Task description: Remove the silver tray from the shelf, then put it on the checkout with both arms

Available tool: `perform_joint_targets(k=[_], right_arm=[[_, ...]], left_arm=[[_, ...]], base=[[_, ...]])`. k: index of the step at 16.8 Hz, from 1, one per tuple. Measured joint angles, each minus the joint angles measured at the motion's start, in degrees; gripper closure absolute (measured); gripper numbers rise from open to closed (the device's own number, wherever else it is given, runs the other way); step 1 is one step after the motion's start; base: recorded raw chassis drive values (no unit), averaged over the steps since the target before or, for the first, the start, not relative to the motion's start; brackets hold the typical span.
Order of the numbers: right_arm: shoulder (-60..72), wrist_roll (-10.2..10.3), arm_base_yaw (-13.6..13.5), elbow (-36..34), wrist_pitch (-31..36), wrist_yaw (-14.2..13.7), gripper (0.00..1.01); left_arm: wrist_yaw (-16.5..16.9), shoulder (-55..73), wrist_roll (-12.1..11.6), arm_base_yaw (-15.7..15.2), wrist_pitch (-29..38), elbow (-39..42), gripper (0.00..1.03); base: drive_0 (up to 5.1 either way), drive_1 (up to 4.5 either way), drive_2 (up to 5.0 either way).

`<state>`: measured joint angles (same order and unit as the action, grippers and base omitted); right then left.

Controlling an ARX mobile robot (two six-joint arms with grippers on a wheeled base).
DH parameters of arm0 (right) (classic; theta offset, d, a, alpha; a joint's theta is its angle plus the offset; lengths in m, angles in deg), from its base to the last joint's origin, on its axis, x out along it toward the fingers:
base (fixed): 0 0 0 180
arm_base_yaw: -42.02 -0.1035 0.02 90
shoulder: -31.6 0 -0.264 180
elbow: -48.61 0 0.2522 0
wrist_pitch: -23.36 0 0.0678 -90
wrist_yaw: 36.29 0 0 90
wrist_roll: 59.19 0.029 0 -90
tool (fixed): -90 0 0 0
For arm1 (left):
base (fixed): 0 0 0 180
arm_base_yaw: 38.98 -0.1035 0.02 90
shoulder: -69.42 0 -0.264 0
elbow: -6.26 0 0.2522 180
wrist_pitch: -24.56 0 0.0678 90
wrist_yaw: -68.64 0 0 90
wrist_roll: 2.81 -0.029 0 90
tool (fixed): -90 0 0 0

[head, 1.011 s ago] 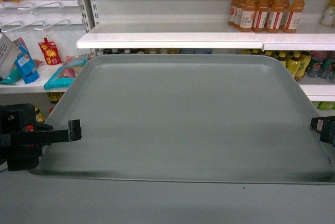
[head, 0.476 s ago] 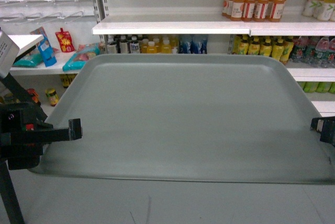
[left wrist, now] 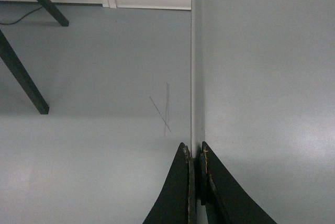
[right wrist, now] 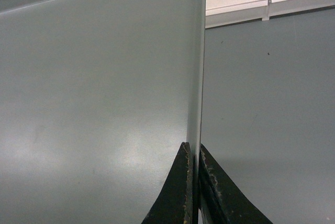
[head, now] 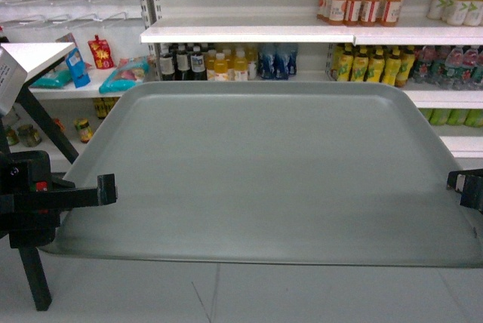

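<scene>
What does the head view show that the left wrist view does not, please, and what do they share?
Only the head view shows the shelves of orange drink bottles and the right claw at the silver tray's right edge. Both views show a scuff mark on the floor and the left claw shut tight on the rim. Both show the silver tray held over grey floor.

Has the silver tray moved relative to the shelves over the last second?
Yes. The silver tray has pulled back from the shelf: bottles below that board, hidden earlier, now show, and bare floor lies under the tray's near edge.
</scene>
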<state>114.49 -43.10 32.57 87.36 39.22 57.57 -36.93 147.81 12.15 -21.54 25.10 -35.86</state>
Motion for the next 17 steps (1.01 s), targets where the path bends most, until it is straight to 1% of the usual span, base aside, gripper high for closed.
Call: perform_joint_targets(k=[12, 17], right_arm=[[-0.04, 0.07, 0.00, -0.02, 0.04, 0.00, 0.98], [-0.04, 0.15, 0.00, -0.02, -0.02, -0.09, 0.98]], left_arm=[[0.00, -0.09, 0.00, 0.00, 0.15, 0.02, 1.00], [0.04, -0.07, 0.00, 0.00, 0.22, 0.00, 1.00]], base=[[0.0, -4.19, 4.1], [-4.6, 2.23, 2.2]])
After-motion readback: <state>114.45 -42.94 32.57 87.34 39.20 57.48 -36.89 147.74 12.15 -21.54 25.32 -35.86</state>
